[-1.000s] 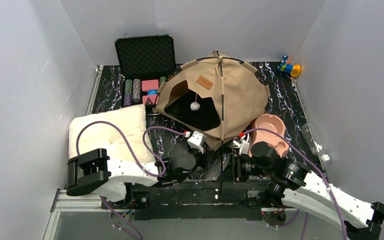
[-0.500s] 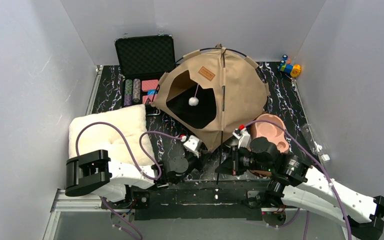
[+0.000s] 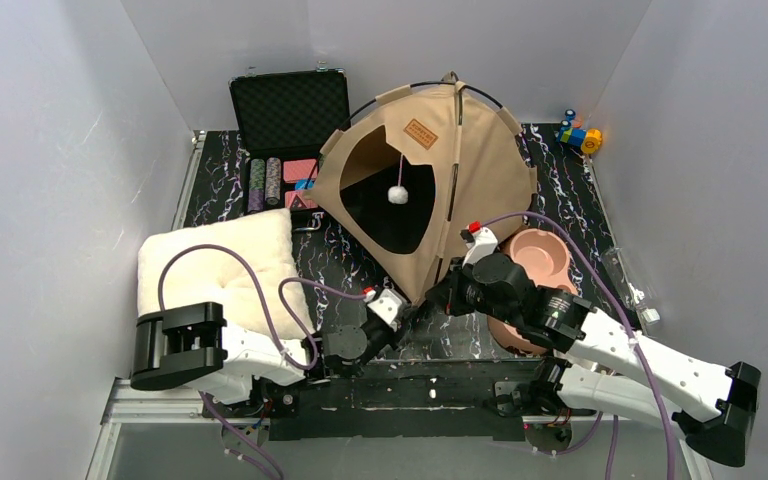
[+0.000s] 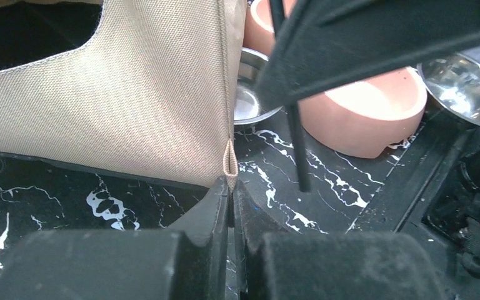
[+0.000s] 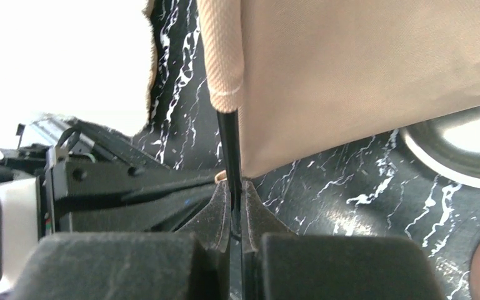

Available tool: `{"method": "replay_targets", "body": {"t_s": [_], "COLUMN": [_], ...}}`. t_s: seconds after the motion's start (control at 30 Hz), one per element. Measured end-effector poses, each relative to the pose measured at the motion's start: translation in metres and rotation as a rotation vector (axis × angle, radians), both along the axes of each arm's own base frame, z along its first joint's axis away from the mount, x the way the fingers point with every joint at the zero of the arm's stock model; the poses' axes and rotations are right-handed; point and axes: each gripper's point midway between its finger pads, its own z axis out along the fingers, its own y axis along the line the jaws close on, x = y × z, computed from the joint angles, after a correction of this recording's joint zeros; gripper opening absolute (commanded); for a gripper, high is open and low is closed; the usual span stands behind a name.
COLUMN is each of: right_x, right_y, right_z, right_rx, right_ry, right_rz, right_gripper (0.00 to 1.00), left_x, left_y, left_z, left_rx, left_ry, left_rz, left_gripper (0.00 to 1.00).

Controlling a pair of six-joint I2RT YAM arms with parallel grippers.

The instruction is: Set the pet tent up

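Dark, indistinct interior of pet tent (image 3: 480, 190)

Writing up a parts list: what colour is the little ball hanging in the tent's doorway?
White; the pom-pom shows best in the top external view.

The pet tent (image 3: 430, 180) stands on the surface (image 3: 345, 262) just beyond both hands. Its near corner is pinched in the left hand (image 4: 230, 190). Just right of that, the right hand (image 5: 234, 192) is clamped on the pole (image 5: 229, 144) coming down out of the tent's edge. The double bowl (image 3: 550, 243) lies right of the right hand, beside the tent. A cushion (image 3: 215, 265) lies left of the left hand, well apart. An open case (image 3: 290, 110) sits far beyond the left hand, behind the cushion and left of the tent. A small toy (image 3: 580, 136) sits far beyond the right hand, to its right.
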Motion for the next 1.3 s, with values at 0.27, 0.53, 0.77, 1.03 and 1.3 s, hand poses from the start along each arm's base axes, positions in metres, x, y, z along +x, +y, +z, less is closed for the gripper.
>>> {"method": "replay_targets", "body": {"t_s": [0.27, 0.53, 0.77, 1.03, 1.3], "right_x": [0.029, 0.036, 0.032, 0.030, 0.032], "right_y": [-0.010, -0.010, -0.005, -0.001, 0.000], "right_z": [-0.003, 0.005, 0.021, 0.033, 0.034], "right_rx": [-0.043, -0.012, 0.057, 0.102, 0.101], "right_ry": [-0.034, -0.030, -0.015, -0.007, -0.012], "right_rz": [-0.074, -0.078, -0.064, -0.055, -0.059], "right_gripper": [0.01, 0.01, 0.01, 0.01, 0.01], "left_x": [0.000, 0.004, 0.004, 0.004, 0.004], "left_y": [-0.011, -0.009, -0.013, -0.015, -0.015], "left_z": [0.001, 0.005, 0.012, 0.016, 0.017], "left_rx": [0.040, 0.031, 0.011, -0.002, -0.008], "left_ry": [-0.072, -0.088, -0.089, -0.089, -0.089], "left_rz": [0.089, 0.130, 0.130, 0.131, 0.132], "left_gripper": [0.00, 0.00, 0.00, 0.00, 0.00]}}
